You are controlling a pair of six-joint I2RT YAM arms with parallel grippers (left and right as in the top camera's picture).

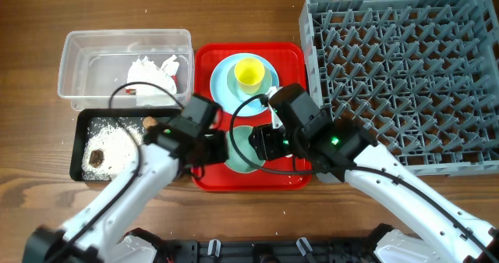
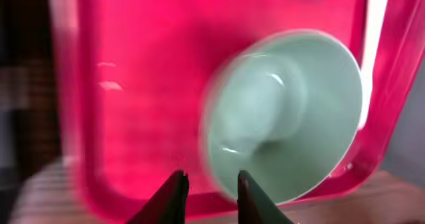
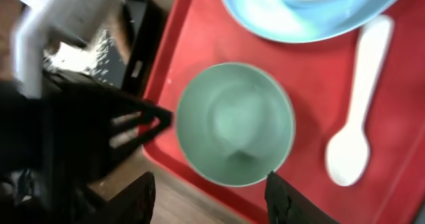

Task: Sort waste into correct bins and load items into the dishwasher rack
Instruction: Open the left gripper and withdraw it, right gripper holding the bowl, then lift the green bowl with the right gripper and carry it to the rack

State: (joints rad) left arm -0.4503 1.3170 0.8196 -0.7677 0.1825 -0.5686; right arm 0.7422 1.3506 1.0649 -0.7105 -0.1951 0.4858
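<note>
The pale green bowl (image 1: pixel 240 155) (image 2: pixel 285 114) (image 3: pixel 236 121) sits upright on the front of the red tray (image 1: pixel 292 60). My right gripper (image 1: pixel 263 143) (image 3: pixel 211 191) is half open, with one finger on each side of the bowl's near rim. My left gripper (image 1: pixel 209 149) (image 2: pixel 211 191) is narrowly open and empty over the tray's left part, just left of the bowl. The light blue plate (image 1: pixel 224 82) carries the small blue bowl (image 1: pixel 235 80) with the yellow cup (image 1: pixel 249 72) in it. The white spoon (image 3: pixel 355 127) lies right of the green bowl.
The clear tub (image 1: pixel 78 44) holds tissue (image 1: pixel 148 68) and the red-and-white wrapper (image 1: pixel 173 79). The black tub (image 1: pixel 78 142) holds rice crumbs (image 1: pixel 113 142) and a brown food piece (image 1: pixel 95 157). The grey rack (image 1: pixel 405 76) stands right of the tray.
</note>
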